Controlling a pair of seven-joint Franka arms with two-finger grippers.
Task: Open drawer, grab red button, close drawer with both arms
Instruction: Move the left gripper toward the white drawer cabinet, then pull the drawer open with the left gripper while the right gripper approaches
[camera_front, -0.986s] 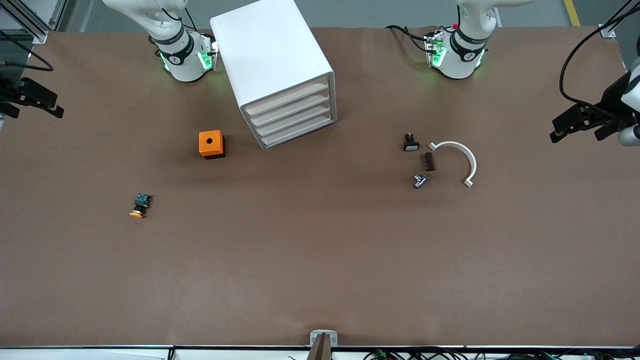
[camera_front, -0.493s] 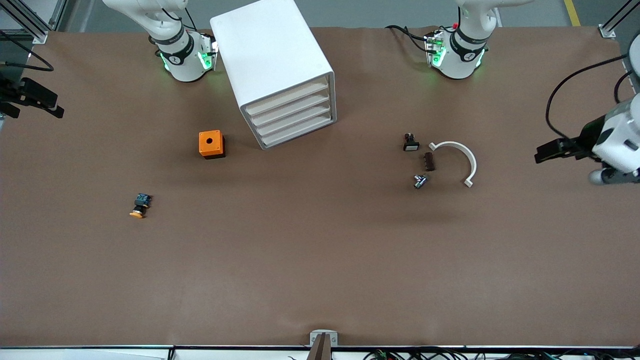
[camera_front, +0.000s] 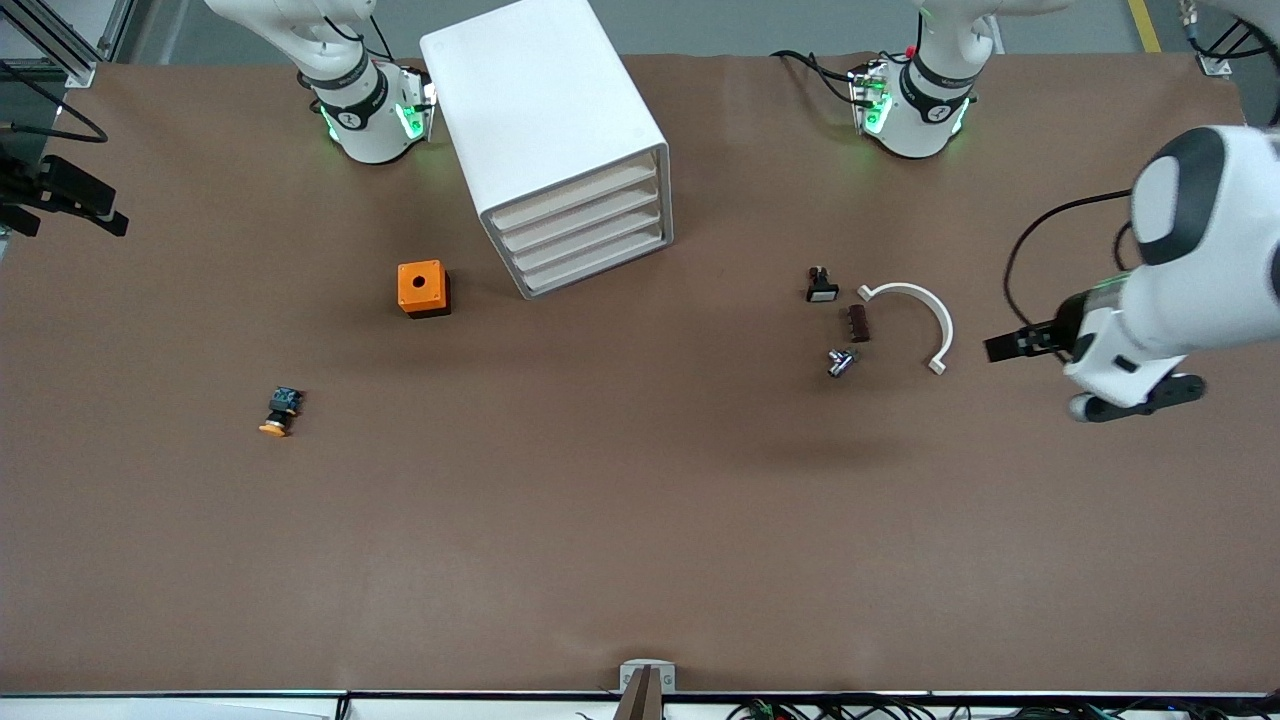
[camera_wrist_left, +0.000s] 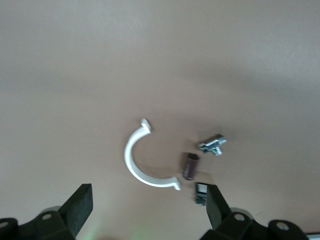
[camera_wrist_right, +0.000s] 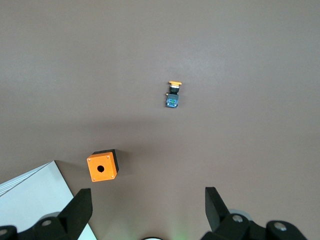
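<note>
Swung inward since earlier: left gripper (camera_front: 1003, 347), jaws released, over matte brown bench (camera_front: 640, 520) beside curved white plastic half-ring (camera_front: 925, 315); right gripper (camera_front: 85, 210) waiting, released.

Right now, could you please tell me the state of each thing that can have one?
Drawer cabinet: all four drawers shut.
Left gripper: open, empty, over the table near the white curved bracket.
Right gripper: open, empty, waiting at the table's edge.

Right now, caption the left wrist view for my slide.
Open left gripper above white half-ring, brown block and metal part.
</note>
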